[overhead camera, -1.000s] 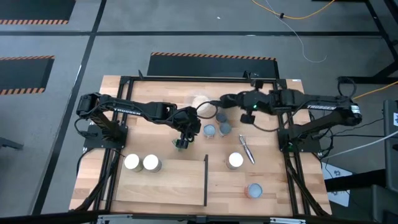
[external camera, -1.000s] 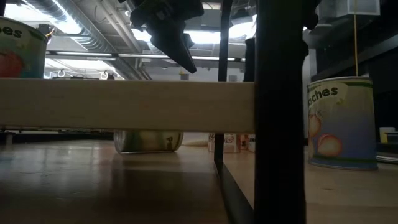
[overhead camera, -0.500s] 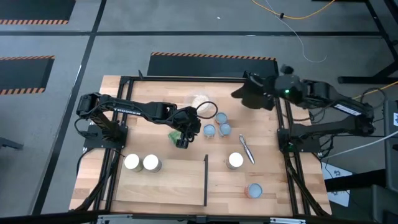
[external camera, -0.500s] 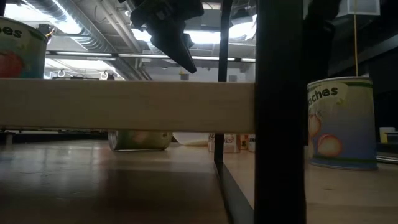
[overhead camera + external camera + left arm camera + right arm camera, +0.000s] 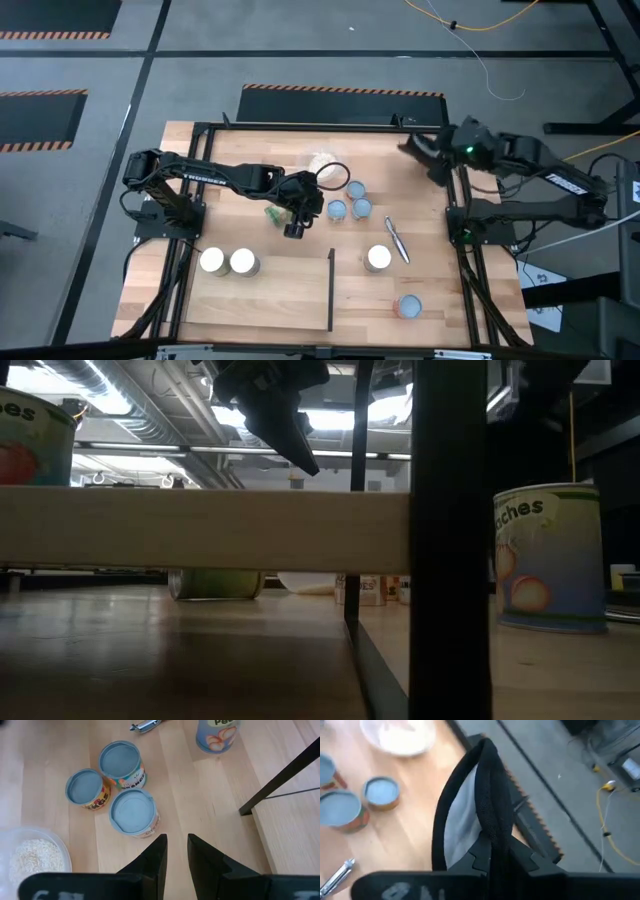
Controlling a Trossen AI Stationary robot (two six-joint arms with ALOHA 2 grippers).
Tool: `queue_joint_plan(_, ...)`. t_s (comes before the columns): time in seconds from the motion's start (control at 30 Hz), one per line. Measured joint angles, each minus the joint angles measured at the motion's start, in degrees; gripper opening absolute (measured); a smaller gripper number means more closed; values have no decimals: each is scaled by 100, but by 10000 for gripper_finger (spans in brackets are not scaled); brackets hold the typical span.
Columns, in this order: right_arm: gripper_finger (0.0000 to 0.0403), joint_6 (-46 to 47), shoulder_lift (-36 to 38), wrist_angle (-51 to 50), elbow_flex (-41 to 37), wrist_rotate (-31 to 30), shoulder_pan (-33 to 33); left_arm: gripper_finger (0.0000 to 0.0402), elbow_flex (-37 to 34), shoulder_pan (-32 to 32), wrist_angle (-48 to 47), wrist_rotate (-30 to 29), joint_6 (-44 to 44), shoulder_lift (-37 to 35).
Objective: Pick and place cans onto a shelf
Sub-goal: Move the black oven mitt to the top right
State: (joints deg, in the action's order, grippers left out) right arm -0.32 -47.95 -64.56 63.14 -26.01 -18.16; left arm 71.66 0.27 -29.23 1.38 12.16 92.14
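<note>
My left gripper (image 5: 292, 228) hung above the middle of the table (image 5: 280, 300), fingers (image 5: 156, 857) a narrow gap apart with nothing between them; just beside it, toward my left arm's base, a green-labelled can (image 5: 276, 214) lay tipped on its side on the wood; in the low view that can (image 5: 215, 583) showed lying down behind the plank. My right gripper (image 5: 432, 158) was at the far right corner of the table, raised, fingers clamped tight on a black oven mitt (image 5: 472, 810), which stood up out of the grip, its pale lining showing. Three pale-blue-topped cans clustered upright near the table's centre, just on the right of my left gripper: one (image 5: 355, 188) next to the clear bowl (image 5: 328, 176), one (image 5: 337, 209), one (image 5: 362, 207); from my left wrist they were close together, the two nearer ones touching or nearly so, can't tell which. Two white-topped cans (image 5: 228, 262) stood side by side on the shelf (image 5: 260, 295), near its left end; black strip (image 5: 331, 290) ran along the shelf's right edge. Another white-topped can (image 5: 378, 258) stood right of the strip, off the shelf; a reddish-rimmed can (image 5: 408, 306) stood nearer the front right; a metal tool (image 5: 397, 240) lay just right of that white can.
</note>
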Motion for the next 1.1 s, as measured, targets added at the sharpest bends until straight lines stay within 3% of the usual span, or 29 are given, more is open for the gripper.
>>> queue_joint_plan(0.33,36,437,-18,506,-2008,906,265,69,0,0,0,-2,-4,0)
queue_joint_plan(0.47,38,336,-131,658,-1804,1295,269,69,0,0,0,-1,-4,0)
queue_joint_plan(0.8,46,301,-141,678,-1784,1365,263,69,0,2,0,-2,-4,0)
queue_joint_plan(1.1,137,304,-141,590,-1782,1365,263,69,0,1,45,-39,-21,0)
